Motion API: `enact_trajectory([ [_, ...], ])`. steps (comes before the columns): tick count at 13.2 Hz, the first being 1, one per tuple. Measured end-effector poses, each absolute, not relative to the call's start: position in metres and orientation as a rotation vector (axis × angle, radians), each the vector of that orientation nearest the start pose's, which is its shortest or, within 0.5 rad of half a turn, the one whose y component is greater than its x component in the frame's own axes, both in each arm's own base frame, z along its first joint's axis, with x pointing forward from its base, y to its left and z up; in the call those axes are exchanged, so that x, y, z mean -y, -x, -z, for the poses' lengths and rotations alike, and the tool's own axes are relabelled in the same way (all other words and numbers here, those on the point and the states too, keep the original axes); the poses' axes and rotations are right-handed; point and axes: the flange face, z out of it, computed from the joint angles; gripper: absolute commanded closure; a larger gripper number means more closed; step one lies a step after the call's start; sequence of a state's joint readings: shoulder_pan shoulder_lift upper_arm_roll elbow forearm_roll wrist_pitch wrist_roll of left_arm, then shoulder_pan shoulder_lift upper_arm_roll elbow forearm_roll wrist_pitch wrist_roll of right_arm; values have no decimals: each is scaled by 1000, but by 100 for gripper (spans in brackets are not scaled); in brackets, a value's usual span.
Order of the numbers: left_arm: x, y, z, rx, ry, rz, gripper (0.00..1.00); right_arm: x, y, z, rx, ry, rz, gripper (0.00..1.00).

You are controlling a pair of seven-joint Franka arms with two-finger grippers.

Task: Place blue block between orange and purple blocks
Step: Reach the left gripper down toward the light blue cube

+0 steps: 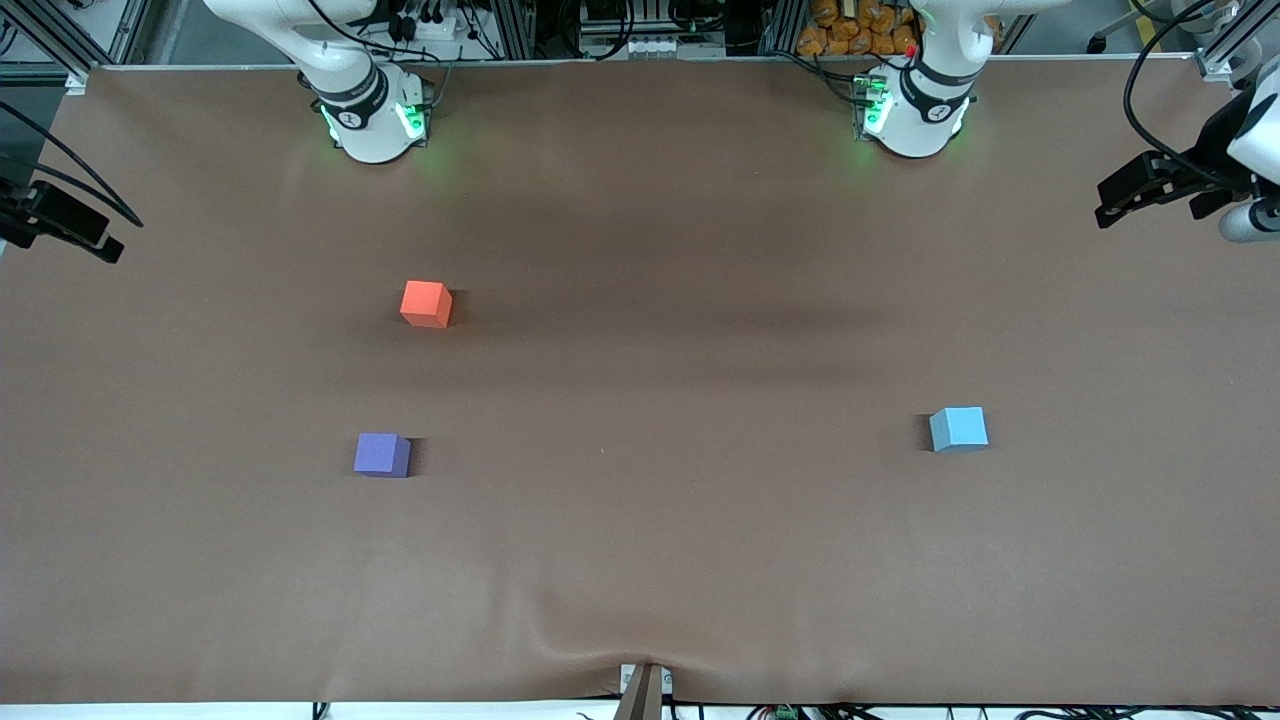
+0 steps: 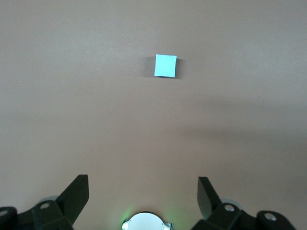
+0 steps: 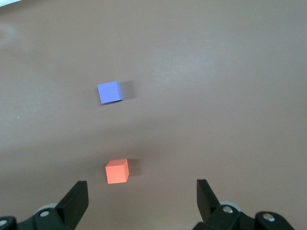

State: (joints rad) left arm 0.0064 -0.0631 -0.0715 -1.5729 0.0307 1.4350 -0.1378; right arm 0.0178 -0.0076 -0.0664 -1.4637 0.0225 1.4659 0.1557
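Note:
The light blue block sits on the brown table toward the left arm's end. The orange block and the purple block sit toward the right arm's end, apart from each other, with the purple one nearer the front camera. My left gripper is open and empty, high over the table near its own base, and the blue block lies well ahead of it. My right gripper is open and empty, high over its own end of the table, and the orange block and the purple block lie well ahead of it. Both grippers show in the front view.
The two arm bases stand along the table's back edge. My black grippers jut in at both table ends. The brown cover wrinkles at the front edge.

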Motion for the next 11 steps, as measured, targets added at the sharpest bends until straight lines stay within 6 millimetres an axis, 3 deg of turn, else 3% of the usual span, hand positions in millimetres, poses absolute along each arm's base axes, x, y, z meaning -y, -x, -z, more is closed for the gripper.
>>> enact_trajectory([
  [5,32,-526,-637,117,3098,-129,0,24,-541,-669,-314,3102,13,0],
  [11,33,-551,-609,114,3102,-131,0,24,-541,-669,-314,3102,13,0],
])
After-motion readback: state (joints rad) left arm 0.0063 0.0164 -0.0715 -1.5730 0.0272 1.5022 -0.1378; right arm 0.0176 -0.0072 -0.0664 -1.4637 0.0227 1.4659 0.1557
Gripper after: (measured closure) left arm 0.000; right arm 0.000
